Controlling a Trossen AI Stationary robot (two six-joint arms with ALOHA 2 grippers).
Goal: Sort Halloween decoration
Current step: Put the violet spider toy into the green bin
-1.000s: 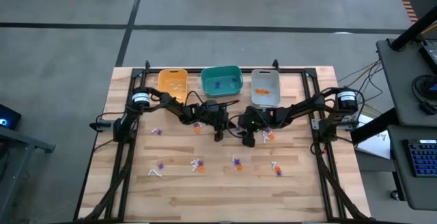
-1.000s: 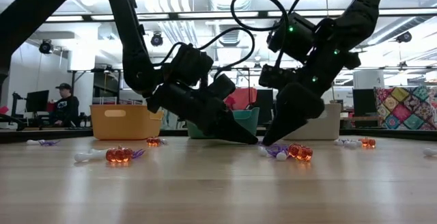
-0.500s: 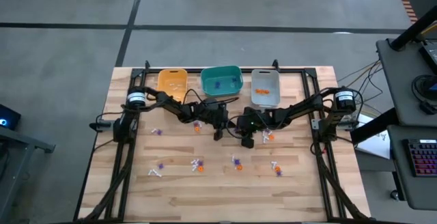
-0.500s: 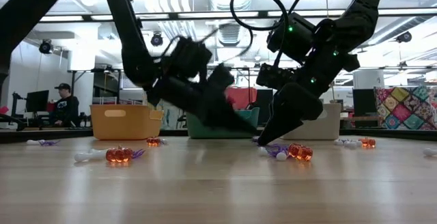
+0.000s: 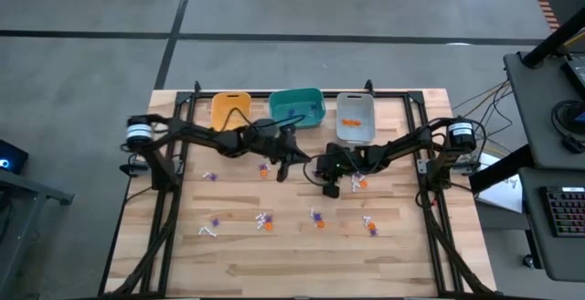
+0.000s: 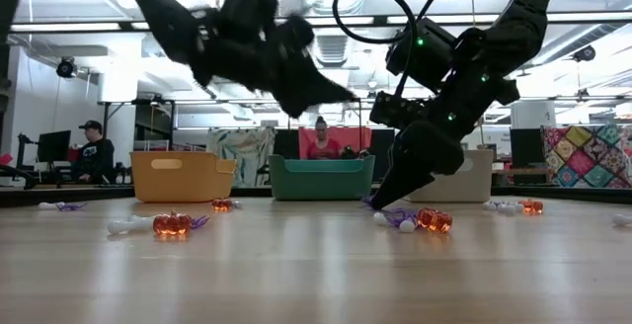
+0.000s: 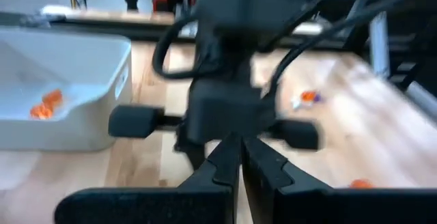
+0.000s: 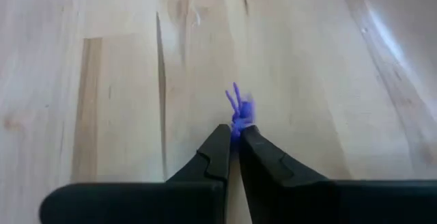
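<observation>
Right end effector (image 8: 233, 139) pinching purple trinket (image 8: 240, 109) on table (image 5: 411, 245), left end effector (image 5: 281, 174) closed, raised.

Grey concrete floor (image 5: 91, 26), ceiling striplights (image 6: 89, 26), desk w/ keyboard (image 5: 562, 210) at right

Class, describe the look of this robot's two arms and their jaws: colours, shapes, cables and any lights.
Both arms are dark, jointed and slender, with looping black cables. Each ends in two tapered black jaws, seen on the left gripper and right gripper. Small green lights glow on the right arm. White-capped round motors sit at the arm elbows.
</observation>
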